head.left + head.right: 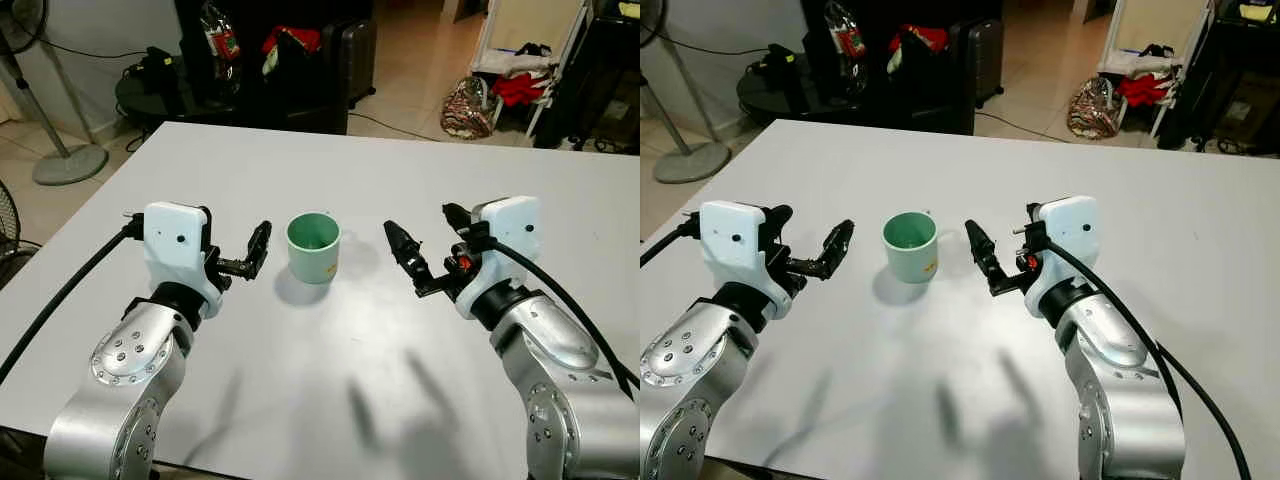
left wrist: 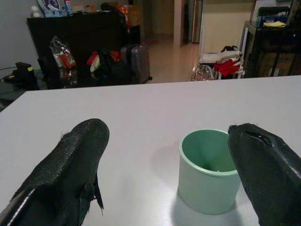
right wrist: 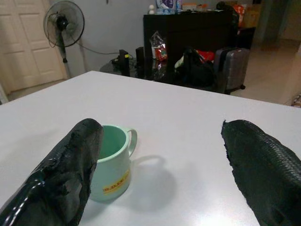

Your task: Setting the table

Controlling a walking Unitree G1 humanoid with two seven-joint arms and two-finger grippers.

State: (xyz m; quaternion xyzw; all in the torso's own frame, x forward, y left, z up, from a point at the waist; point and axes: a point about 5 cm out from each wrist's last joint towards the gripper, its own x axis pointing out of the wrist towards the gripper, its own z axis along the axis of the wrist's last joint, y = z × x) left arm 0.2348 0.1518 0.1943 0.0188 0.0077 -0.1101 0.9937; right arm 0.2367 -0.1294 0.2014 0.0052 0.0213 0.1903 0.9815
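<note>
Mug (image 1: 314, 246), pale green, stands upright on the white counter (image 1: 400, 180) in my left eye view, mouth up, nothing visible inside. It sits between my two grippers, touching neither. My left gripper (image 1: 252, 253) hovers just beside it on one side, fingers wide apart; my right gripper (image 1: 405, 252) hovers near on the other, its fingers too foreshortened for me to tell.

My right eye view shows the same layout, with a small handle peeking out at the mug's far rim and a yellow mark on its near wall.

From my left wrist view, the mug stands ahead, off toward one of the two black fingers (image 2: 66, 174), which are spread wide.

From my right wrist view, the handle points away from the nearer finger, a yellow label faces me, and these fingers (image 3: 263, 165) are also wide apart.
</note>
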